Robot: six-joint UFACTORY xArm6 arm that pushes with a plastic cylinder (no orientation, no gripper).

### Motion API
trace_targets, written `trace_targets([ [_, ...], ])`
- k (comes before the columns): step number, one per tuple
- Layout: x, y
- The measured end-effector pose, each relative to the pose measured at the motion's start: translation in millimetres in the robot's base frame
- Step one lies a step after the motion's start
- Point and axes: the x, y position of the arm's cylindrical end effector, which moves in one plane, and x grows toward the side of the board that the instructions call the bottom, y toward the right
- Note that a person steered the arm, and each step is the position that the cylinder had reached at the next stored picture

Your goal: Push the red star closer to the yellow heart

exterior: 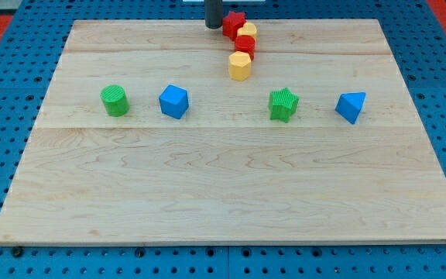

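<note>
A: Resting at the board's top edge, our tip (214, 26) holds nothing; the red star (233, 23) touches its right side.

B: We push rightward gently; the yellow heart (247, 32) sits just beyond.

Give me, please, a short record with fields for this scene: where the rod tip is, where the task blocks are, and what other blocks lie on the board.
my tip: at the view's top, just left of the red star block
red star block: top centre, touching the yellow heart block
yellow heart block: right below the star
same cluster: red cylinder, yellow hexagon
middle row, left to right: green cylinder, blue cube, green star, blue triangular block
surface: wooden board
</note>
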Motion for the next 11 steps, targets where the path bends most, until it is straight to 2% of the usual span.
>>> trace_targets([
  [2, -1.2, 25.6],
  [4, -0.4, 25.6],
  [5, 4.2, -8.4],
  [7, 7.6, -23.9],
  [9, 7.7, 26.2],
  [11, 7.1, 43.2],
])
